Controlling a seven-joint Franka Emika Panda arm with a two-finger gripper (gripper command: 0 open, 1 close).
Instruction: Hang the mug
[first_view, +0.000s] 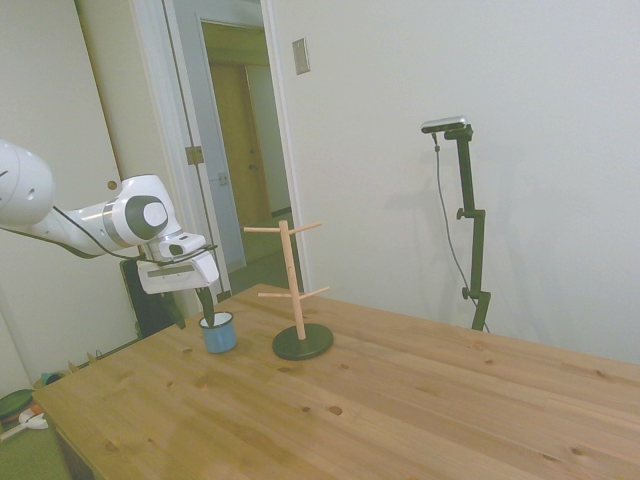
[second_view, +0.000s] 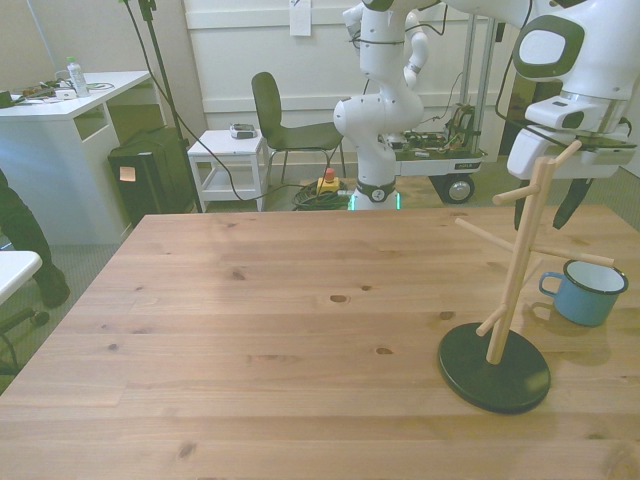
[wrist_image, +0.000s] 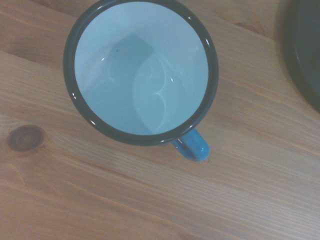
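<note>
Rack (second_view: 500, 310) base nearest in the front view, on the wooden table (second_view: 250, 330). Mug (second_view: 586, 292) upright just at the rack's 2 o'clock, axis vertical, mouth up, handle (second_view: 549, 284) pointing to 9 o'clock toward the rack post. Gripper (first_view: 207, 303) beside and behind the mug, fingers down, tips higher than its rim; opening width cannot be told, nothing visibly held.

A wooden table (second_view: 250, 330) fills the front view. Behind it, at about eleven o'clock, a dark chair (second_view: 285, 125) stands beside a small white side table (second_view: 228, 150); a white desk (second_view: 60, 130) sits at ten o'clock. In the side view, a doorway (first_view: 245, 140) opens at eleven o'clock.
</note>
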